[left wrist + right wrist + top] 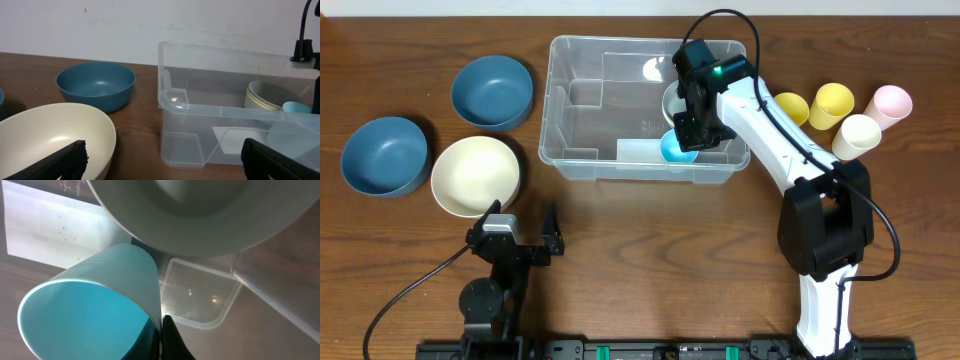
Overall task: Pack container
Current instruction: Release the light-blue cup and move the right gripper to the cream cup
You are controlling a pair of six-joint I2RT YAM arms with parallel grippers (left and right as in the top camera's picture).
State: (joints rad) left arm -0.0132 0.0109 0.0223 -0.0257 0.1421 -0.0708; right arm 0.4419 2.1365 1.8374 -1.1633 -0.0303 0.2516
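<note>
The clear plastic container (pixel 570 130) stands at the table's middle back; it also shows in the left wrist view (pixel 210 107). Inside its right end lies a pale bowl (pixel 673 100), also seen in the left wrist view (pixel 265 95) and the right wrist view (pixel 200 210). My right gripper (pixel 688 135) is inside the container, shut on the wall of a light blue cup (pixel 95 315), which shows in the overhead view (pixel 673 150) next to the bowl. My left gripper (pixel 160 160) is open and empty, well above the table in front of the container.
A cream bowl (pixel 475 175) and two blue bowls (pixel 492 90) (pixel 385 155) lie left of the container. Two yellow cups (pixel 832 103), a cream cup (pixel 855 135) and a pink cup (pixel 888 103) stand to its right.
</note>
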